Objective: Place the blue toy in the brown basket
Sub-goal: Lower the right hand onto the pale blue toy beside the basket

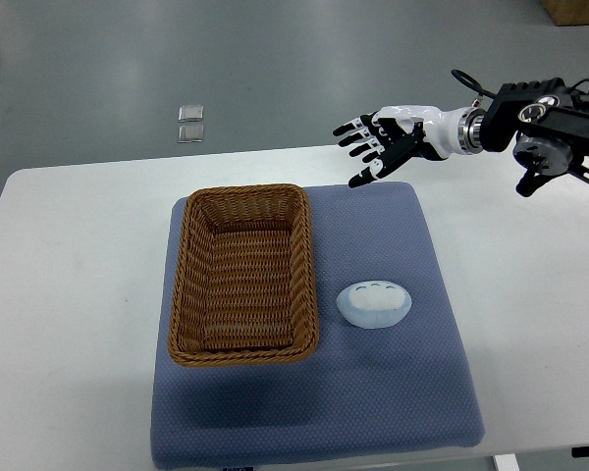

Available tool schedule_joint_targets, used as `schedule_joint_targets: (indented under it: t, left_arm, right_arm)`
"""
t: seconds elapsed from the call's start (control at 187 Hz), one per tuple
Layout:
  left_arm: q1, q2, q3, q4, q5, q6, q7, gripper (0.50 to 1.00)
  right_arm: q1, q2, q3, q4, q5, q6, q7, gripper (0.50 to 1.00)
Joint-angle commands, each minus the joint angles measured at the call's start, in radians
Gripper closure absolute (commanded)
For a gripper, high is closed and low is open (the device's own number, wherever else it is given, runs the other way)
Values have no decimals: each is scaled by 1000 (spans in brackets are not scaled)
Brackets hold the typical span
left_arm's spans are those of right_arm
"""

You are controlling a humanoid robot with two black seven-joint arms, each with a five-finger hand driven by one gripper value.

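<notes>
R arm (545, 132) comes in from the right edge, roughly level, over the table's far right part. Black forearm, silver wrist, white-and-black R hand (383, 142) near the far edge, fingers (358, 132) spread and pointing left, thumb angled down, holding nothing. L arm not seen.

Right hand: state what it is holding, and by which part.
Nothing. The right hand hangs open above the mat's far edge, fingers spread; the blue toy lies untouched beside the brown basket.
</notes>
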Motion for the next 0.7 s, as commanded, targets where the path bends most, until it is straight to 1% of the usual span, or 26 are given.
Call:
schedule_joint_targets:
  t: [0.0,0.192,0.321,0.438,0.641,0.695]
  left_arm:
    - [-1,0,0,0,0,0,0,500]
    - [-4,0,0,2,0,0,0,500]
    - [-4,0,0,2,0,0,0,500]
    - [-4,0,-2,5,0,0,0,500]
    - [-4,0,-2,9,0,0,0,500]
    - [-4,0,-2,8,0,0,0,500]
  right_arm:
    - [157,-12,-167,94,0,34,-18,589]
    - [386,28,-346,280,2,63,-32,589]
    - [474,85,-406,329,9,69,-32,589]
    - [503,104,-415,386,9,68,-32,589]
    - [480,152,-452,390,8,45,-30,589]
    - [462,155,-454,390,3,22,-30,589]
